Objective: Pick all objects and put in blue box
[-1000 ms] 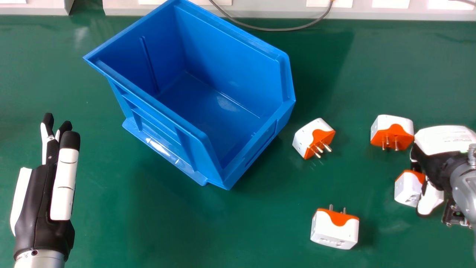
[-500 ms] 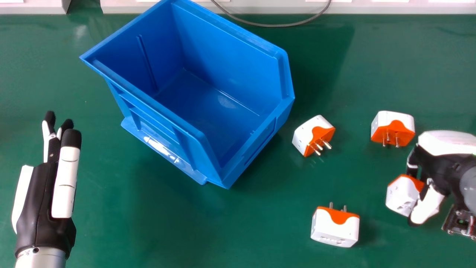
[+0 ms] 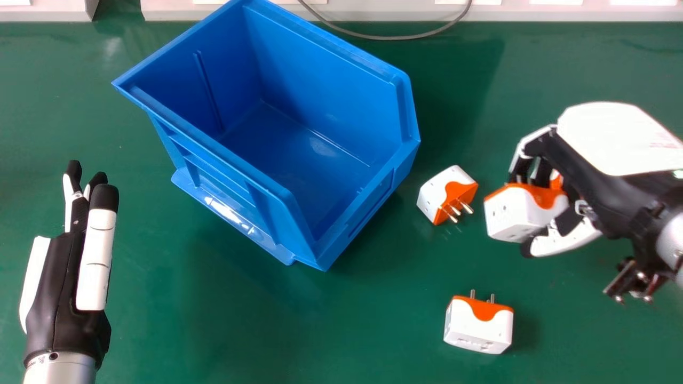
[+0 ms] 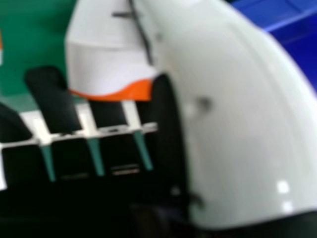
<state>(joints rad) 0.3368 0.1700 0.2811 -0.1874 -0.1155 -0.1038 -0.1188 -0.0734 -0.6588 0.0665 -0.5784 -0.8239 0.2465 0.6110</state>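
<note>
One plug (image 3: 556, 181) is mostly hidden behind the right robot hand (image 3: 613, 141), whose curled fingers and thumb pinch a second white-and-orange plug (image 3: 509, 214) between three and four o'clock from the blue box (image 3: 331, 69).

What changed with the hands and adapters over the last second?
The right hand moved forward and left, toward the box, carrying an adapter that now looks raised. It now largely covers where another one lay. The left hand, box, near adapter and adapter beside the box stayed put.
</note>
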